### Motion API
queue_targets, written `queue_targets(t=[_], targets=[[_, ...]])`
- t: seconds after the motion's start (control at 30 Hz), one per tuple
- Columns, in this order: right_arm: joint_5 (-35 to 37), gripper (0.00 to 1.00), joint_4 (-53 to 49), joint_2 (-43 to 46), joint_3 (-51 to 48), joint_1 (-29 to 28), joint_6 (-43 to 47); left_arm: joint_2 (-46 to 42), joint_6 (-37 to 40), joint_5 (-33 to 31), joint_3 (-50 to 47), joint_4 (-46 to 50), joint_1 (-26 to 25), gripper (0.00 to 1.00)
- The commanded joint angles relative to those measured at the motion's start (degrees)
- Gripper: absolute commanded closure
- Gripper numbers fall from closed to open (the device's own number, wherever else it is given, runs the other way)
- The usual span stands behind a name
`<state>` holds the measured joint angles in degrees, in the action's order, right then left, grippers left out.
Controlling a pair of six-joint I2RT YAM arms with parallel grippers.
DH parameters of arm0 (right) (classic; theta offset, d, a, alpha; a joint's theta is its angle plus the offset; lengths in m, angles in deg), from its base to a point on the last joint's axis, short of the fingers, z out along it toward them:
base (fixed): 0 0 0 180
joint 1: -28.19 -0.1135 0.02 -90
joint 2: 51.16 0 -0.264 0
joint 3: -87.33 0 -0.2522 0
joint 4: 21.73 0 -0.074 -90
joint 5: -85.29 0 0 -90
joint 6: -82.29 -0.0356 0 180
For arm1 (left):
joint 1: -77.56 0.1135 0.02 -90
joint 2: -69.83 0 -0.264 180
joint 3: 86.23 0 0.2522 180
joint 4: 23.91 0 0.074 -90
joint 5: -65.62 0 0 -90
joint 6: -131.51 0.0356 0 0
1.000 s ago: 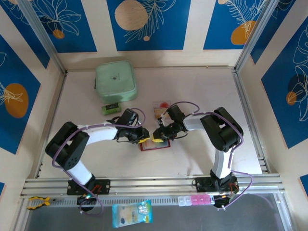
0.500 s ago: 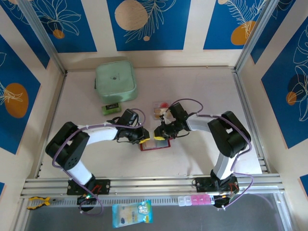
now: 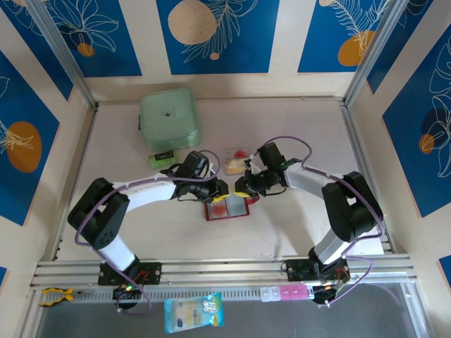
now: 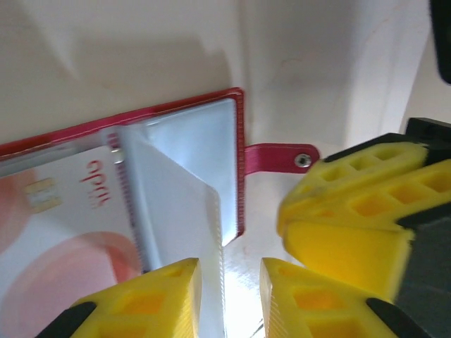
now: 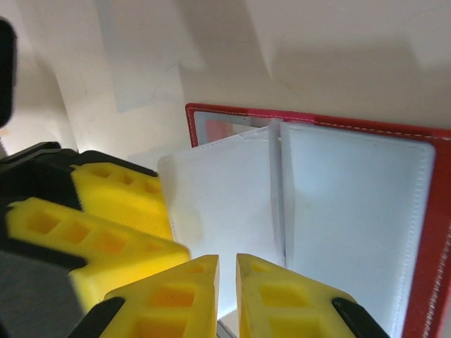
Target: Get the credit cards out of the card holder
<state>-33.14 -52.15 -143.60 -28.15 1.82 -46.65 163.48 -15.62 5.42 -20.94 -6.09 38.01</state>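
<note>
Card holder red leather-like; sleeves glossy clear plastic.

Open at the centre of a pale table lies a dark-red card holder. Credit cards, one with a red mark, rest just above it. At upper left sits a mint-green zip case, a small green-and-black block just below it.

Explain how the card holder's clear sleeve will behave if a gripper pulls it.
Probably floppy: the clear sleeve creases and stands up from the card holder. Likely slippery, since it shines glossy. The thin holder may drag along, as the sleeve joins its spine.
</note>
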Motion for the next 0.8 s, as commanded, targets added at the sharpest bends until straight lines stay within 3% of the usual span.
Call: queue_targets(t=[0.0, 0.47, 0.77], targets=[[0.56, 0.85, -3.85, 2.55, 0.65, 0.77, 1.67, 1.86, 0.4, 1.77, 2.92, 1.83, -1.03, 0.7], [2.84, 0.8, -8.06, 7.22, -0.56, 2.24, 3.08, 9.29, 0.93, 3.06, 8.32, 0.78, -2.99, 0.58], [3.36, 0.78, -10.05, 9.08, -1.09, 3.08, 3.69, 13.36, 1.06, 2.51, 7.94, -0.8, -4.0, 0.56]])
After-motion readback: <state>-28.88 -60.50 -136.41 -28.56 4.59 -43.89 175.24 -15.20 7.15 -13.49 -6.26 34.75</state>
